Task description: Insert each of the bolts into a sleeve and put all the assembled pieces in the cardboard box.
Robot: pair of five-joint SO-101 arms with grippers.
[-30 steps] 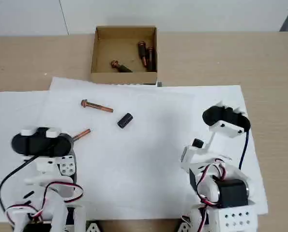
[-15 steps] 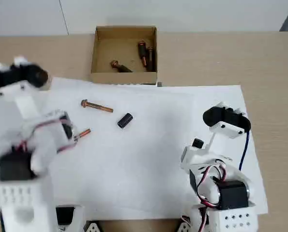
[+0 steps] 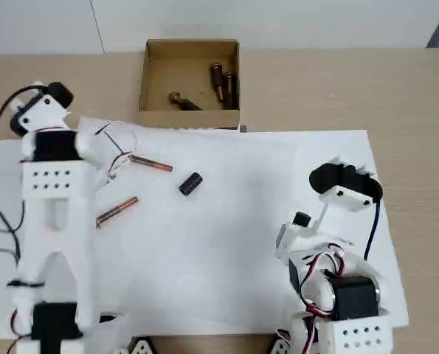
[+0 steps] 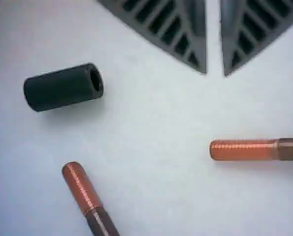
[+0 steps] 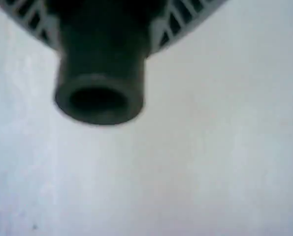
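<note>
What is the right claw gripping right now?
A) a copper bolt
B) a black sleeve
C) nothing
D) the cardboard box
B: the right wrist view shows a black sleeve clamped in the right claw, hollow end sticking out.

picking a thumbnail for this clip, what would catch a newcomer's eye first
The left gripper hangs nearly shut above the white paper, by two loose bolts and a black sleeve. The right gripper grips a second sleeve, and the cardboard box beyond the paper holds finished pieces.
</note>
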